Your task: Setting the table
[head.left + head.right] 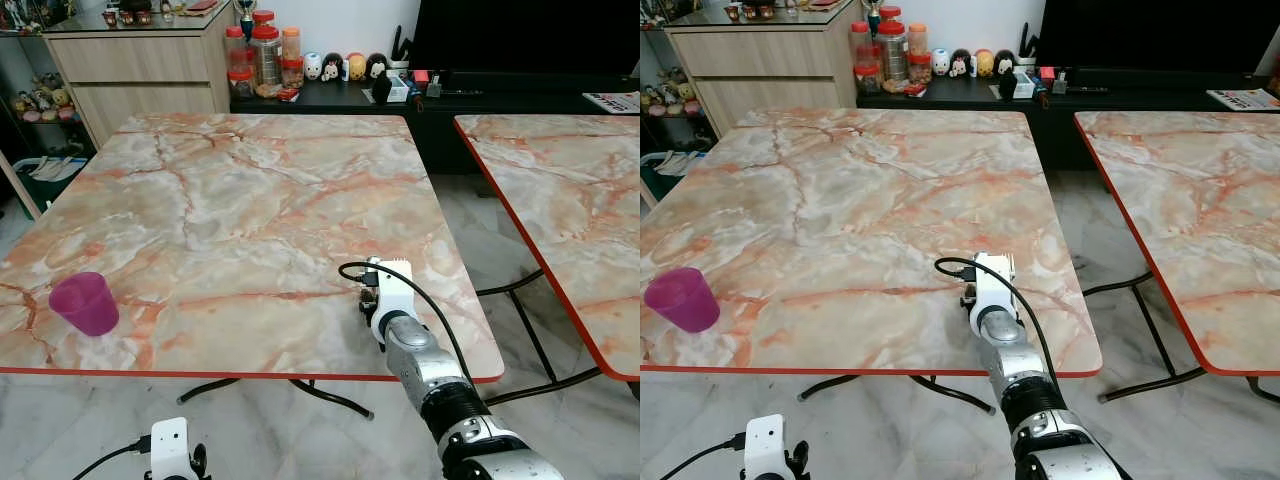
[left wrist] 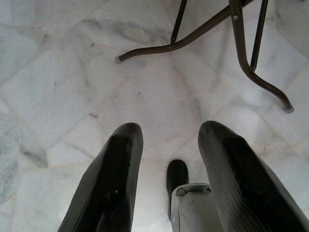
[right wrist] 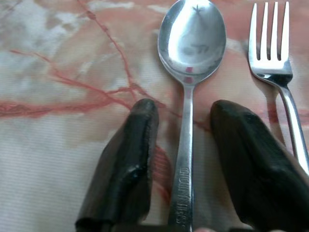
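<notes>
Spoon (image 3: 191,72) lying flat on the marble counter (image 1: 250,200), handle running between the right claw's (image 3: 183,145) spread fingers — neither finger pinching it | fork (image 3: 273,63) lying just beside the spoon, parallel | purple cup (image 1: 85,302) sitting well apart from the spoon, near the counter's front-left edge | left claw (image 2: 166,159) hanging apart over the floor (image 2: 72,72)

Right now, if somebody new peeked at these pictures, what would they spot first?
Probably the robot's right gripper, lying on the big pink-veined marble table near its front edge, open fingers on either side of a shiny silver spoon's handle. A silver fork lies right beside the spoon. Then the bright purple plastic cup, standing alone at the table's front left corner.
</notes>
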Controlling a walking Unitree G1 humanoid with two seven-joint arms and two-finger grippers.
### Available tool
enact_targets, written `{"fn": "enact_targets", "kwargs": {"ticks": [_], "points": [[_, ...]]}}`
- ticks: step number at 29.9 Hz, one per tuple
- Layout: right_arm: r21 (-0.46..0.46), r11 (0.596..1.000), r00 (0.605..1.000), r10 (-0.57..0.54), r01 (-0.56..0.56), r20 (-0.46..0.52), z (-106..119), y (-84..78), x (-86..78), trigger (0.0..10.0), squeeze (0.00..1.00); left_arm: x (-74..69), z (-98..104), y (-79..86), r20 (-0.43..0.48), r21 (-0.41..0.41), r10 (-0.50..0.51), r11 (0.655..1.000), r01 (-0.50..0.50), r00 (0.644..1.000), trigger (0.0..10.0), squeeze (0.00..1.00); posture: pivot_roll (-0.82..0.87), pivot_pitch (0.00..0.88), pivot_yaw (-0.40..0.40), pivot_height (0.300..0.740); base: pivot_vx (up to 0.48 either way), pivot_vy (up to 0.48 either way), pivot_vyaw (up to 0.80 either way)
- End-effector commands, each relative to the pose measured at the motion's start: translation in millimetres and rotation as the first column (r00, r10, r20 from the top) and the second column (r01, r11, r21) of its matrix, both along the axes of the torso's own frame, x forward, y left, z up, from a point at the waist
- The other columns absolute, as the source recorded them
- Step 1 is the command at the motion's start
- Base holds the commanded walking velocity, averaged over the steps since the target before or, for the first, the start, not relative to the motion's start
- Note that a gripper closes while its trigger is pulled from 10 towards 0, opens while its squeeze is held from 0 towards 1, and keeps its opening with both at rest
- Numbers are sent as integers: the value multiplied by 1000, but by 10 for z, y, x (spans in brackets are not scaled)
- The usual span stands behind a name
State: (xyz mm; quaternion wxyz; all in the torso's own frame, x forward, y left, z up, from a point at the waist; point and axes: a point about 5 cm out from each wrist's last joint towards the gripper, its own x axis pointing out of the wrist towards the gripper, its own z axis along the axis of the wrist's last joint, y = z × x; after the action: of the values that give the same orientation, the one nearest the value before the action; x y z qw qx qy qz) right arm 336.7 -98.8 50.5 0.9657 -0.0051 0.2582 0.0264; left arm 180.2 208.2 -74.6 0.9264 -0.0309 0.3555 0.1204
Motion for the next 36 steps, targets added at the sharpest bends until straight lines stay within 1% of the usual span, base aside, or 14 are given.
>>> {"fn": "enact_targets", "kwargs": {"ticks": [1,22,26,28,29,30,31,32,33,34,36], "points": [[-14,1000,998,-1,0,-66,-110,-10,-67,0,0,-22,-15,2,-11,-17,16,1000,-16,1000,10000,0,-12,0,-17,732,0,0,0],[-11,1000,998,11,-12,-58,-73,-11,-41,0,0,-27,-21,-11,-15,-23,16,1000,-16,1000,10000,0,-11,0,-21,732,0,0,0],[0,1000,999,11,-11,-45,-53,-9,-30,0,0,-38,-19,18,-17,4,29,1000,-29,999,10000,0,-14,0,-19,732,0,0,0],[15,1000,1000,10,-10,10,20,3,9,0,0,-54,-25,31,-24,10,33,999,-32,999,10000,0,-15,0,-18,732,0,0,0],[26,999,998,20,-22,59,85,23,40,0,0,-59,-27,37,-26,14,35,999,-35,999,10000,0,-15,0,-18,732,0,0,0],[26,999,998,20,-22,59,85,23,40,0,0,-59,-27,37,-26,14,35,999,-35,999,10000,0,-15,0,-18,732,0,0,0],[29,998,985,46,-51,165,225,67,95,8588,0,-70,-27,55,-31,35,41,999,-40,999,10000,0,-14,0,-17,732,0,0,0],[37,997,974,54,-64,221,306,93,122,10000,0,-77,-29,64,-35,42,46,998,-44,998,10000,0,-12,0,-18,732,0,0,0],[43,997,965,57,-71,255,356,107,137,10000,0,-81,-31,69,-37,46,49,998,-47,998,10000,0,-12,0,-18,732,0,0,0],[35,995,937,77,-95,342,493,152,168,10000,0,-80,-32,68,-40,47,46,998,-45,998,10000,0,-13,0,-16,732,0,0,0],[26,993,909,92,-112,406,593,182,181,10000,0,-78,-32,66,-41,48,44,998,-42,998,10000,0,-11,0,-15,732,0,0,0]]}}
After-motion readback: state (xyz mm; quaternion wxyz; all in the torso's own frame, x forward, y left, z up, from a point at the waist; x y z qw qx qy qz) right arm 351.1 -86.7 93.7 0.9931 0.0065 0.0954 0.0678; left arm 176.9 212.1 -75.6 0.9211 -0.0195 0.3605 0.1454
